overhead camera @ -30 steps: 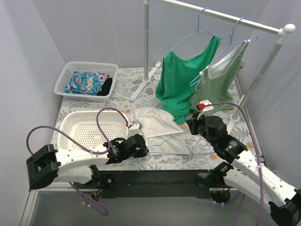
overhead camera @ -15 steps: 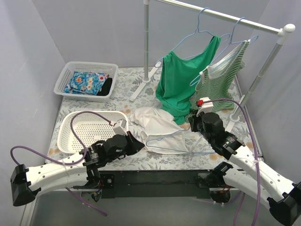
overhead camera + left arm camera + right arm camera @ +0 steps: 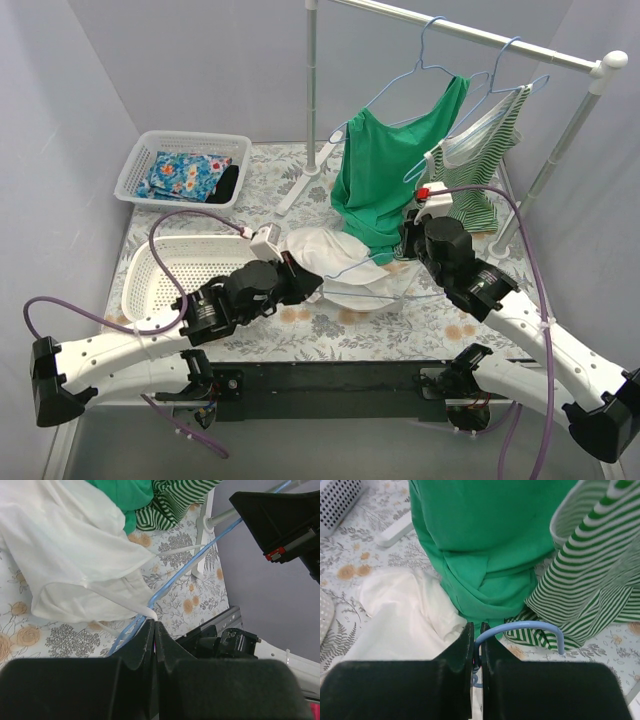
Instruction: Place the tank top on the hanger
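Left end effector [image 3: 154, 625] now further forward, pinched shut on tank top [image 3: 330, 255] hem beside hanger [image 3: 186, 567] wire. Right end effector [image 3: 476, 632] clamps raised hanger hook. Tank top heaped at worktop [image 3: 400, 325] centre, 9 o'clock of hook. Fabric judged light, limp; grip at strap, not body.

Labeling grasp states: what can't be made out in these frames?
- Left wrist: whether the left claw pinches tank top strap, hanger wire, or both; its fingers cover the contact.
- Right wrist: hanger below its hook, blocked by the right claw.
- Top: right claw's tips, hidden under its own wrist.
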